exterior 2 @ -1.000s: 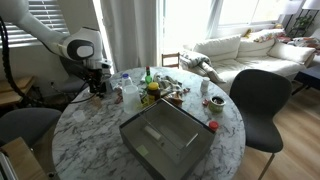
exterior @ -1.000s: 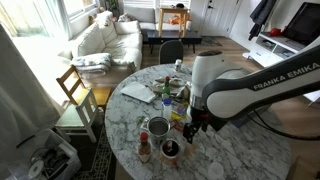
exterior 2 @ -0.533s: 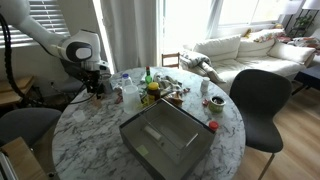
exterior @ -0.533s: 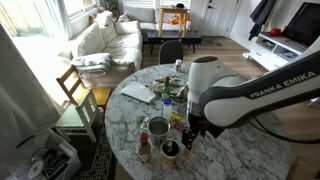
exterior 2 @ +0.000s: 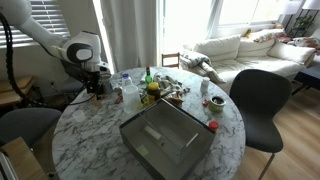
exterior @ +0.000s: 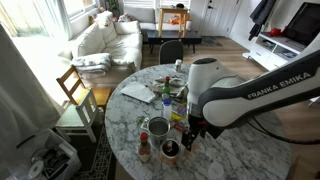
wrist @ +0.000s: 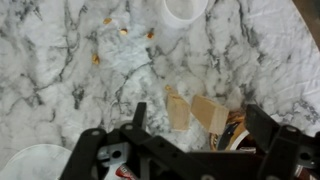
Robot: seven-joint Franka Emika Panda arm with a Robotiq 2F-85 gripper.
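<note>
Tan wooden blocks [wrist: 207, 113] are lying on the marble desk [wrist: 60, 70], just beside a dark jar [wrist: 236, 134], and are showing between the fingers in the wrist view. The hand [exterior: 191, 128] is hovering low over them, pointing straight down, its fingers spread apart and gripping nothing. The arm [exterior: 240, 90] is reaching in across the desk, with a dark cup [exterior: 170, 150] standing near the hand.

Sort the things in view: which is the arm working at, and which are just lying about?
In hand: open fingers, tan pieces between them, dark cup nearby.
Lying about: grey tray, black chair, white sofa.
</note>
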